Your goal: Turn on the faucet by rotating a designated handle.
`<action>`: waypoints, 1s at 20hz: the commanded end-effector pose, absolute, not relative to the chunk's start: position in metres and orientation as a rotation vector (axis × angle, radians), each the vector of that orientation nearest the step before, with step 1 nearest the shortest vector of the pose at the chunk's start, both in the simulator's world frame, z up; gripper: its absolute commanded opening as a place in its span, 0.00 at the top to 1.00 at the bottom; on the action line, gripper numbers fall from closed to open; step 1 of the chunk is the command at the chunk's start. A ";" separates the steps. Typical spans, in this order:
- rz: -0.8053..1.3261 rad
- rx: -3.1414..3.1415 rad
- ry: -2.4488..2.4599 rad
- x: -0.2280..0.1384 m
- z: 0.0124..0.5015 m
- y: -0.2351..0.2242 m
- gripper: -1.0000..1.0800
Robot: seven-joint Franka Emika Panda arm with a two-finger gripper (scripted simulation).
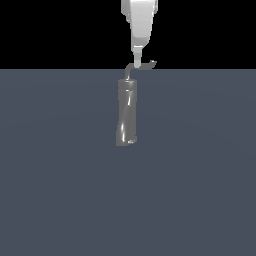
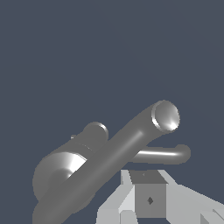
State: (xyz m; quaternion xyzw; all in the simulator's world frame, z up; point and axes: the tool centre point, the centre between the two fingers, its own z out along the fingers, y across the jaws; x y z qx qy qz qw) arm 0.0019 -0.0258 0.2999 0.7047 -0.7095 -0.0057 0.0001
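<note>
The faucet [image 1: 126, 112] is a tall, slightly twisted glossy grey column standing on the dark floor. Its handle [image 1: 143, 65], a thin bent rod, runs from the short neck toward the exterior view's right and ends in an upturned tip. My white gripper [image 1: 136, 54] hangs straight down from above, its narrow tip meeting the rod near its middle. In the wrist view the handle runs diagonally, looking thick so close to the camera, and the faucet body lies below it at the left. The fingers look shut, with nothing between them.
A flat slate-grey floor [image 1: 60, 190] surrounds the faucet on all sides. Above the floor's far edge the background is black. No other object shows in either view.
</note>
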 end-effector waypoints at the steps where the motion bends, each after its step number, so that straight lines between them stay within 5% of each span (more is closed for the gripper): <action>1: -0.001 2.168 -2.275 0.009 0.300 -0.058 1.00; 11: 0.000 2.151 -2.290 0.025 0.300 -0.087 1.00; 12: -0.019 2.227 -2.227 0.026 0.300 -0.045 1.00; 20: -0.014 2.209 -2.243 0.046 0.300 -0.057 1.00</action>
